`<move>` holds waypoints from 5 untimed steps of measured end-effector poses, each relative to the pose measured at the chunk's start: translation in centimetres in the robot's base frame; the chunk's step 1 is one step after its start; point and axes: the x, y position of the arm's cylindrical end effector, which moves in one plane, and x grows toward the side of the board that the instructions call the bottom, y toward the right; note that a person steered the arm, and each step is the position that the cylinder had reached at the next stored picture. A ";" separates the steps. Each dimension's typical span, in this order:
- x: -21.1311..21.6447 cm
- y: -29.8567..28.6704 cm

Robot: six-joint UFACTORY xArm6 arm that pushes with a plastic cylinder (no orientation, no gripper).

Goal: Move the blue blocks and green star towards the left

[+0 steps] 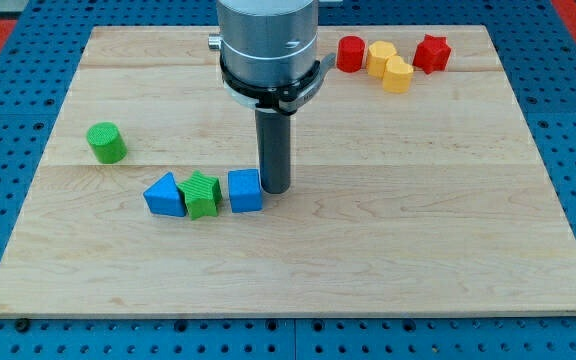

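A blue triangular block (165,195), a green star (201,194) and a blue cube (245,190) lie in a row on the wooden board (418,230), left of centre. The star touches the triangular block and stands just apart from the cube. My tip (274,190) is down on the board at the cube's right side, touching it or nearly so. The rod rises into the grey arm body at the view's top.
A green cylinder (107,143) stands further left and higher in the view. At the top right sit a red cylinder (350,53), a yellow heart-shaped block (390,66) and a red star (431,53). Blue pegboard surrounds the board.
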 end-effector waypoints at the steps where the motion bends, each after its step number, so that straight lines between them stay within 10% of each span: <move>1: 1.7 -2.0; 5: 4.6 -12.4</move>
